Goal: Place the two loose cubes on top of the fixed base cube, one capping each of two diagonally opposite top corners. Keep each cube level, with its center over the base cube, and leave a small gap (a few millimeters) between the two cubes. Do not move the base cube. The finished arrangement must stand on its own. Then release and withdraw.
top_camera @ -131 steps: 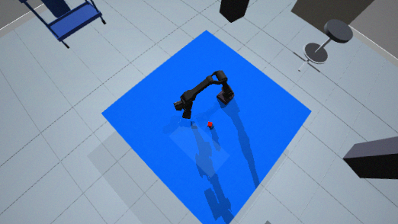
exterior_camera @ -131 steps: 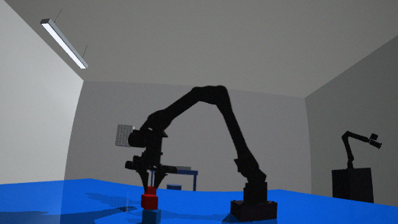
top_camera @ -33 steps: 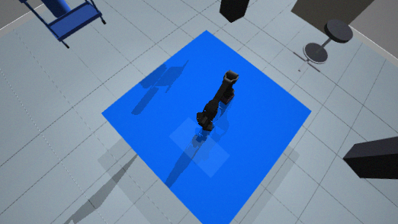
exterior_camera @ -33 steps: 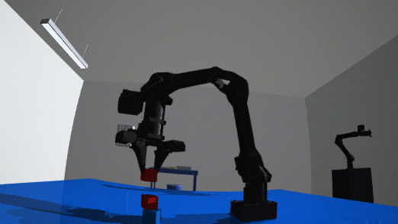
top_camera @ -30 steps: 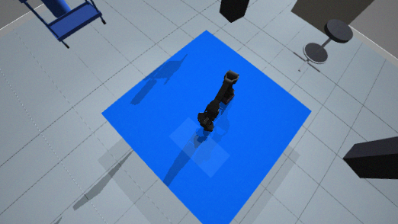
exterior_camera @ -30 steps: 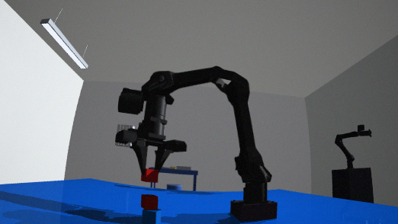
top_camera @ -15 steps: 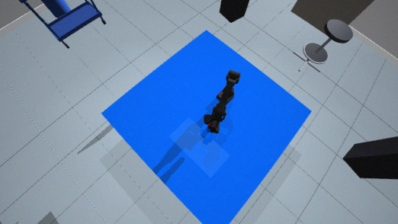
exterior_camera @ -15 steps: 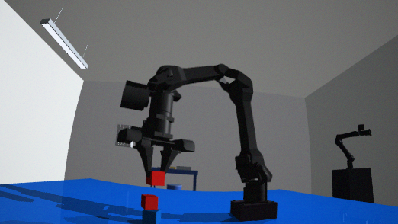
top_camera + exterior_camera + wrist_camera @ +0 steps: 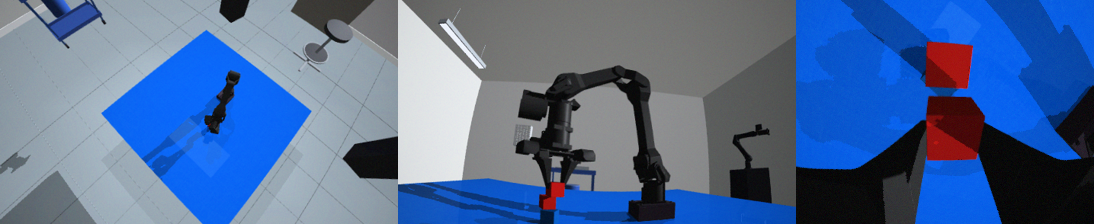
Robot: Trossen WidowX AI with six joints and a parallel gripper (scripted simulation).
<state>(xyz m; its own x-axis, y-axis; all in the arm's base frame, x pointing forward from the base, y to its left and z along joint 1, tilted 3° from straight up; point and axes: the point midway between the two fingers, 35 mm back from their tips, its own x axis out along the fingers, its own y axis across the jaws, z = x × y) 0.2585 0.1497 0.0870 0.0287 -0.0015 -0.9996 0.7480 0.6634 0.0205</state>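
My gripper (image 9: pixel 555 184) (image 9: pixel 951 126) is shut on a red cube (image 9: pixel 556 190) (image 9: pixel 952 142), which looks roughly level. The other red cube (image 9: pixel 547 203) (image 9: pixel 948 65) sits on top of the blue base cube (image 9: pixel 549 216) (image 9: pixel 944 92). In the exterior view the held cube is higher than the placed cube and a little to its right, its lower left part overlapping the placed cube's upper right. In the wrist view a narrow strip with a dark corner of the base cube shows between the red cubes. Whether they touch is unclear. The top view shows only a red speck beside the gripper.
The blue mat (image 9: pixel 263 114) (image 9: pixel 596 202) carries the arm's base (image 9: pixel 651 210), to the right of the cubes in the exterior view. Arm shadows cross the mat. A stool (image 9: pixel 338 30), a blue cart (image 9: pixel 74 23) and dark pedestals stand off the mat.
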